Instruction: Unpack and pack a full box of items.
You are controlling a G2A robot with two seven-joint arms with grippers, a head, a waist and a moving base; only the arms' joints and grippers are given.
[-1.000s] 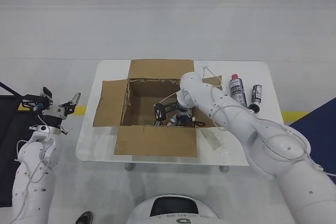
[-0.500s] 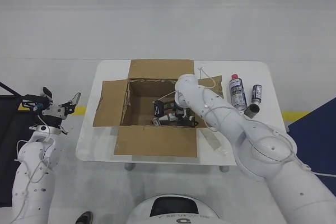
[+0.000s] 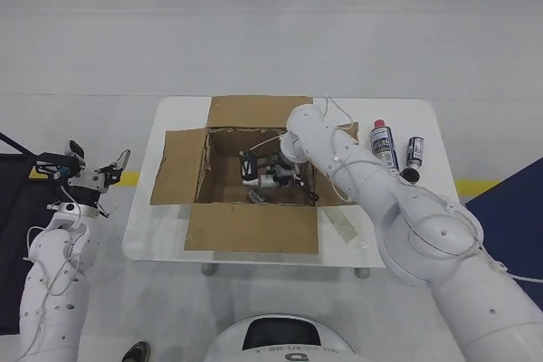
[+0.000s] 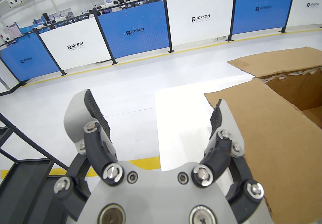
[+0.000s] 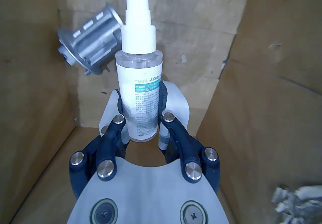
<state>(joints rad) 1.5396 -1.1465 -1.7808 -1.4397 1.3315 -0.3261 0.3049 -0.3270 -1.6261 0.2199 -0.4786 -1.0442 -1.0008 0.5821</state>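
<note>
Right claw [image 5: 141, 100] is pinched on a clear plastic spray bottle with a white pump head and printed label [image 5: 138, 76]. The bottle is gripped at its lower body between both fingers, base toward the palm, pump head pointed away from the claw. Beyond the bottle, a grey slotted metal cylinder with a flange [image 5: 86, 45] is seen tilted inside the open brown cardboard box [image 5: 264, 109]. Contact between the two cannot be judged. The box is set on the white surface [image 3: 167, 240]. Farther right, a white aerosol can [image 3: 383, 145] and a small dark can [image 3: 415, 150] are noted. Left claw [image 4: 153, 106] is spread, off the surface's left edge.
</note>
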